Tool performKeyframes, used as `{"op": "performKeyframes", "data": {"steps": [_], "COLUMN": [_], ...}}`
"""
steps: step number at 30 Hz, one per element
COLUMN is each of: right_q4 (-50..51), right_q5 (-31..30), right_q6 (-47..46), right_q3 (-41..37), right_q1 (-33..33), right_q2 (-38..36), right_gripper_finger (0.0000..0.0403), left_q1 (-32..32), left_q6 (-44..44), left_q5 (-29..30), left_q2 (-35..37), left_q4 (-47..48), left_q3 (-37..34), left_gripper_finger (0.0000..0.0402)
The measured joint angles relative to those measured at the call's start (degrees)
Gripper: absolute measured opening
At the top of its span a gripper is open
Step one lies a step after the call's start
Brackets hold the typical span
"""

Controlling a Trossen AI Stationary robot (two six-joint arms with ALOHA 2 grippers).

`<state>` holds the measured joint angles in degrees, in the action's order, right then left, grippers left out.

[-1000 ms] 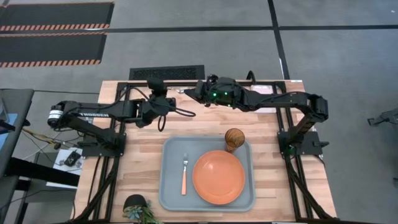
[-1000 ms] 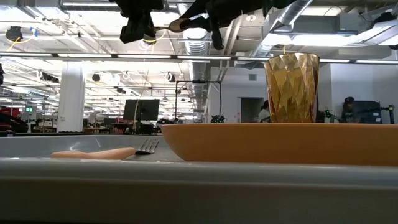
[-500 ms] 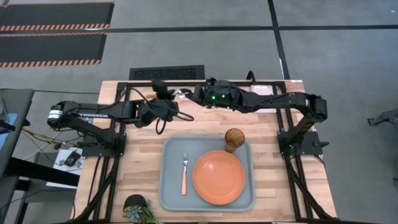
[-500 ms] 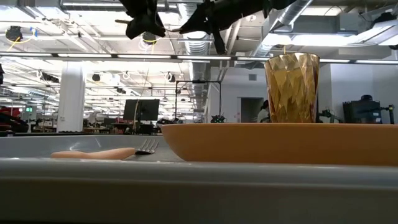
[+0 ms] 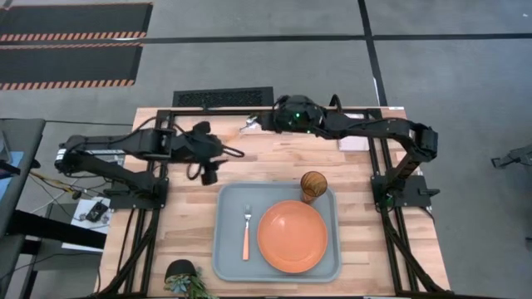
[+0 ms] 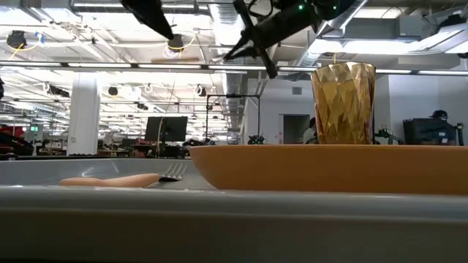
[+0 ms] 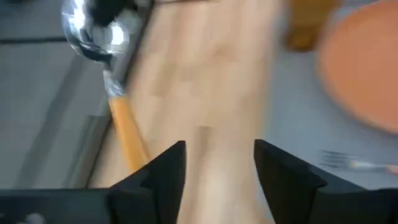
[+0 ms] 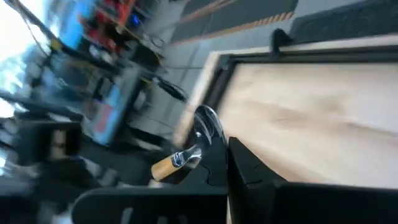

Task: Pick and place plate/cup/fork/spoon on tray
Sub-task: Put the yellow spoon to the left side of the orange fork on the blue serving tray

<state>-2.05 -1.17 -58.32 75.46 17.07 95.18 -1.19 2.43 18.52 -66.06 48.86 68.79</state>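
Right gripper (image 5: 259, 123): dark fingers (image 8: 214, 163) pinch the small spoon with silver rounded bowl and orange handle (image 8: 186, 147) above the far edge of the wooden slatted surface (image 5: 274, 162). Half a second ago both grippers met at the spoon; they are now parted, and the spoon has stayed with the right one.

Left gripper (image 5: 208, 173): fingers (image 7: 158, 177) spread, nothing between them. It has drawn back from the hand-over point toward the left arm's side and now points down at bare wood near the tray's far-left corner. In the left wrist view the spoon hangs just ahead of these fingers, to one side.

Large rectangular pale grey-blue tray with raised rim (image 5: 230, 249): on the surface, well short of the right fingers, unchanged from the earlier frames.

Round flat orange plate (image 5: 292, 236): on the tray, right half.

Small amber-brown ribbed translucent tumbler (image 5: 313, 183): upright at the tray's far edge, just beside the plate.

Small fork with silver tines and orange handle (image 5: 246, 232): flat on the tray, left of the plate, tines toward the grippers.

Small potted plant (image 5: 184, 277): at the near edge, left of the tray.
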Motion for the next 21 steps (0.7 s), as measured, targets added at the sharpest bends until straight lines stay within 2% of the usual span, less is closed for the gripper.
{"op": "performKeyframes", "data": {"steps": [3, 5, 8, 11, 15, 19, 21], "right_q4": [2.63, 3.68, 7.36, 6.46, 7.14, 9.79, 14.38], "right_q5": [6.52, 10.85, 13.38, 14.57, 18.67, 20.78, 21.13], "right_q6": [4.77, 6.31, 7.79, 8.75, 8.79, 11.48, 14.03], "right_q3": [0.0, 0.05, -0.07, 0.06, 2.27, 9.47, 14.65], "right_q1": [-0.1, -1.14, -2.89, -4.92, -7.8, -10.22, -10.94], "right_q2": [0.02, 0.35, 1.26, 3.54, 8.01, 13.78, 16.72], "right_gripper_finger": [0.0003, 0.0003, 0.0003, 0.0003, 0.0002, 0.0002, 0.0002], "left_q1": [-0.99, -1.67, -2.69, -3.77, -5.25, -6.72, -7.34], "left_q6": [-5.76, -9.11, -13.19, -15.95, -19.57, -21.85, -23.24], "left_q5": [-6.42, -8.36, -9.57, -8.46, -3.98, -2.27, -2.27], "left_q2": [2.98, 5.27, 9.7, 14.84, 20.51, 24.76, 26.44], "left_q4": [1.78, 2.95, 3.5, 3.3, 3.17, 3.13, 3.15], "left_q3": [0.11, 0.11, 0.11, 0.11, 0.11, 0.11, 0.11], "left_gripper_finger": [0.0202, 0.021, 0.0212, 0.0212, 0.0213, 0.0213, 0.0213]}}
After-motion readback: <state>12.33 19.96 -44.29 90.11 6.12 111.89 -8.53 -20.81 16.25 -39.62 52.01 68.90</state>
